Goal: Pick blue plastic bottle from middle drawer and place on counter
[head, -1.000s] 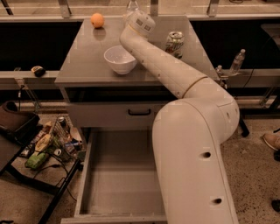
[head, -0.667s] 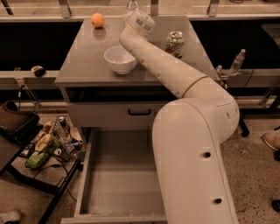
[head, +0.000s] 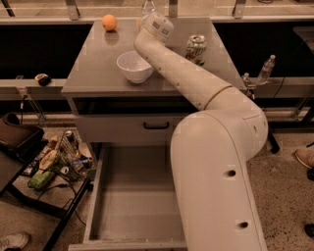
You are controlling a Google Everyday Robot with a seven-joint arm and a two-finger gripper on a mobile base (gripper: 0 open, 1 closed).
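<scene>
The blue plastic bottle (head: 148, 6), clear with a pale label, is upright at the far back edge of the counter (head: 95, 61). My gripper (head: 147, 17) is right at the bottle, at the end of the arm stretched across the counter; the wrist (head: 158, 27) hides it. I cannot tell whether the bottle rests on the counter or is held just above it. The middle drawer (head: 135, 201) is pulled out below, and its grey floor is bare.
On the counter are a white bowl (head: 134, 65), an orange (head: 109, 22) and a green-and-white soda can (head: 196, 47). A shut drawer face with a black handle (head: 157, 126) sits above the open drawer. A cluttered rack (head: 51, 164) stands left. Another bottle (head: 267, 68) is at right.
The arm and bottle have not visibly moved. A shoe has come into view at the lower left corner.
</scene>
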